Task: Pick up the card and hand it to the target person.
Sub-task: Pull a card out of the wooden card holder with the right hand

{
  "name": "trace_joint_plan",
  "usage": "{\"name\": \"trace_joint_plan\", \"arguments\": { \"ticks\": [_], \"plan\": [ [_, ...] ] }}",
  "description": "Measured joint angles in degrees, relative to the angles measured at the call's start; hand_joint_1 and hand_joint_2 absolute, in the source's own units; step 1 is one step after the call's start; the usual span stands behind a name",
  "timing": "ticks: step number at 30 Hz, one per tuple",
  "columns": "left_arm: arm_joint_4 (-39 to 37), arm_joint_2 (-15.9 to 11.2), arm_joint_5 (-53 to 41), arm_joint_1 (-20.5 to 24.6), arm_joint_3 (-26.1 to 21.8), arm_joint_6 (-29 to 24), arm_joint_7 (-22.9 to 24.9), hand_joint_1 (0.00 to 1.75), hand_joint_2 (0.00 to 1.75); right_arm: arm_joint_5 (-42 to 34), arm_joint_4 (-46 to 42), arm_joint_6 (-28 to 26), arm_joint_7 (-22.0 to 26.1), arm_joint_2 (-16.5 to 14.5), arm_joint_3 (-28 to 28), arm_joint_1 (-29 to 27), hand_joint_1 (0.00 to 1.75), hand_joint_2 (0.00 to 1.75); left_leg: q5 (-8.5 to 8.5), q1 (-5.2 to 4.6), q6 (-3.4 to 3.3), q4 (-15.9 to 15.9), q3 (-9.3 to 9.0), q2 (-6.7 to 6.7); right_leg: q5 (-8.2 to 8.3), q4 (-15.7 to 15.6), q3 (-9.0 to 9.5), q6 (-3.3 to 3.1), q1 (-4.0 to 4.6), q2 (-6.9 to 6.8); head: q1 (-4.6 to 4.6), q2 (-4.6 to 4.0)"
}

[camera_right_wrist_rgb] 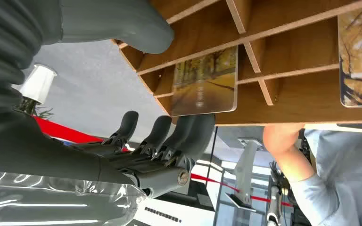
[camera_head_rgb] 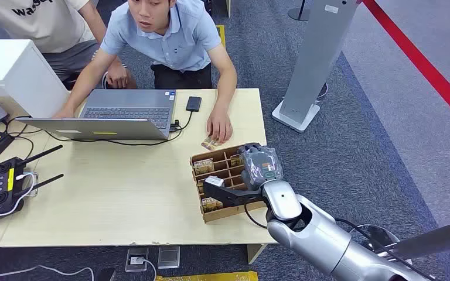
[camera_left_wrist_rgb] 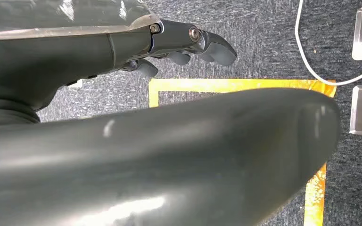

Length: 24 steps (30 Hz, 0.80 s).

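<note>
A wooden divided box [camera_head_rgb: 212, 214] stands at the table's right front corner with several picture cards upright in its slots. My right hand [camera_head_rgb: 261, 165] hovers over the box's right side. In the right wrist view a card [camera_right_wrist_rgb: 206, 81] with an autumn tree picture sticks out of a slot in the box [camera_right_wrist_rgb: 292, 101]. That card lies between my thumb and my dark fingers [camera_right_wrist_rgb: 188, 129], which are spread and do not grip it. Another card [camera_right_wrist_rgb: 361, 56] stands in a neighbouring slot. My left hand [camera_left_wrist_rgb: 136, 56] hangs over the floor, holding nothing, its fingers loosely apart.
A person in a blue shirt [camera_head_rgb: 164, 29] leans over the table's far side, one hand resting on a loose card [camera_head_rgb: 209, 143] just behind the box. A laptop [camera_head_rgb: 123, 111], a phone [camera_head_rgb: 193, 103] and a remote controller [camera_head_rgb: 0, 187] lie to the left. A second person sits at the back left.
</note>
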<state>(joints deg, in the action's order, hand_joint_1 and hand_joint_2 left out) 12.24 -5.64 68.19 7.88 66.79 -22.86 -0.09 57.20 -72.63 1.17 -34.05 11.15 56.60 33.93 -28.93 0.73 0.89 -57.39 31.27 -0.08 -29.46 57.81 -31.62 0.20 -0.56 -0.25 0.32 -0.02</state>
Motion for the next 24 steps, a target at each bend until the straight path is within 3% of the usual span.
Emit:
{"name": "trace_joint_plan", "arguments": {
  "ticks": [8, 16, 24],
  "plan": [
    [0.0, 0.0, 0.0, -0.2, 0.0, 0.4, -0.2, 0.00, 0.00, 0.0, 0.0, 0.0, 0.0, 0.0, 0.1, 0.0, 1.03, 1.75, 0.00, 0.00, 0.00, 0.0, 0.00, 0.00, 0.00, 0.0, 0.00, 0.00, 0.00, 0.00, -0.01, 0.00],
    [0.0, -0.1, -0.2, -0.3, 0.0, 3.6, -1.9, 0.00, 0.00, 0.0, 0.0, 0.4, -0.3, 0.0, 0.0, 0.0, 1.41, 1.75, 0.00, 0.00, 0.00, 0.0, -0.01, 0.00, 0.00, 0.0, 0.00, 0.00, 0.00, 0.01, 0.00, 0.00],
    [0.0, -0.2, -0.7, -0.3, 0.0, 2.8, -1.9, 0.00, 0.00, 0.2, -0.1, 0.6, -0.4, 0.0, -0.1, 0.0, 1.41, 1.75, 0.00, 0.00, 0.00, 0.0, -0.03, 0.01, 0.00, 0.0, 0.01, 0.00, 0.00, 0.01, -0.01, 0.00]
  ]
}}
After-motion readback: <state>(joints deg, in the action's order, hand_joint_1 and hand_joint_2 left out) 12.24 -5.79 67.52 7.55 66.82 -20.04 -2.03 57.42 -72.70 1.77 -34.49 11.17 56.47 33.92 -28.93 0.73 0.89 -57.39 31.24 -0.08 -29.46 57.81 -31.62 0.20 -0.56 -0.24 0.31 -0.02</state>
